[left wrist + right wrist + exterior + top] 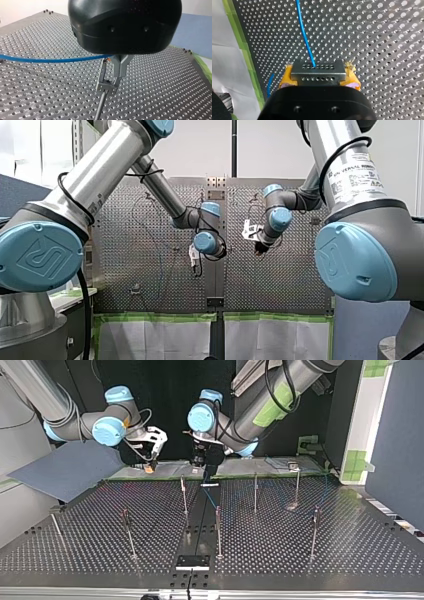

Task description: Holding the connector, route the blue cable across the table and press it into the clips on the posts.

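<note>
Right wrist view shows my right end effector (318, 75) closed on the connector (317, 68), a grey metal block with two rows of small holes, clamped between yellow pads (286, 77). The blue cable (304, 32) leaves the block's far face and runs ahead over the perforated tabletop (377, 50). A second short stretch of blue shows beside the end effector, near the green tape (242, 42) that borders the tabletop.

Left wrist view shows my left end effector (117, 75), black-bodied, its metal fingers (120, 66) drawn together. The cable comes in taut above the tabletop and ends at those fingers, so they appear to pinch it. Just beside the fingertips stands a thin post (100, 107) with a metal clip (106, 86) at its head. The cable passes the clip's upper tip; whether it touches cannot be told.

Top view puts both end effectors near each other at the tabletop's far edge, the right one at the view's left. From under the left one the cable drops toward the middle, and a fainter blue line crosses to the view's right. Slender posts (255, 492) stand well apart across the tabletop.

Front view shows a sticker (357, 167) on my right arm that reads "UNIVERSAL ROBOTS"; its smaller print is too small to read. The blue joint caps (42, 255) carry an embossed emblem.
</note>
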### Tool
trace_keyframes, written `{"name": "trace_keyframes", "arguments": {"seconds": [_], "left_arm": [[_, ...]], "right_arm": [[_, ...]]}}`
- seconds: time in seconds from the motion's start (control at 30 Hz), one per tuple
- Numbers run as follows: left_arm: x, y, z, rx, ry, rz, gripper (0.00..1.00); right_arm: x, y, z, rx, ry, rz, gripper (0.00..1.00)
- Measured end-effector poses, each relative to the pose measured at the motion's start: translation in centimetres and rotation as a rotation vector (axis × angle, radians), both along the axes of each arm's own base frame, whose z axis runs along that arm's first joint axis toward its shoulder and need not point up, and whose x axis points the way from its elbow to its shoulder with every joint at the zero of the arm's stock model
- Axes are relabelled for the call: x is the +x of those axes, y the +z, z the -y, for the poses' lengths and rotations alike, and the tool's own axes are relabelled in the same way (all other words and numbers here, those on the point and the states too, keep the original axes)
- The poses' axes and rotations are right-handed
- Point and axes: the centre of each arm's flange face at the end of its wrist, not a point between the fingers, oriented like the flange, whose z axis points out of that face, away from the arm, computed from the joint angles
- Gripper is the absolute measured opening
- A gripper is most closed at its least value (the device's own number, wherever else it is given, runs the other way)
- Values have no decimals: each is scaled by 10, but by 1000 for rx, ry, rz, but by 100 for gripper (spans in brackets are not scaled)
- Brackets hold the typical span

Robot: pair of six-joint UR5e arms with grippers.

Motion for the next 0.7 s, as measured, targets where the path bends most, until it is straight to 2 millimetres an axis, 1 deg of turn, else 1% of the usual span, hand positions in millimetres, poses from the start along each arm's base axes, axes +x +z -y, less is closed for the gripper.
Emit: {"name": "trace_keyframes", "arguments": {"seconds": [0.2, 0.3, 0.4, 0.53, 0.7], "left_arm": [[19, 13, -2, -23, -8, 6, 0], [29, 15, -6, -30, -8, 8, 0], [37, 11, -7, -23, -12, -3, 0], [46, 0, -4, -11, -11, -31, 0], [64, -11, -4, -23, 4, -44, 0]], "right_arm": [[-1, -12, 10, -15, -4, 10, 0], [-1, -18, 16, -14, 0, 12, 0], [0, -23, 22, -12, 6, 15, 0], [2, -27, 29, -9, 18, 22, 0], [2, -21, 40, -21, 22, 40, 0]]}}
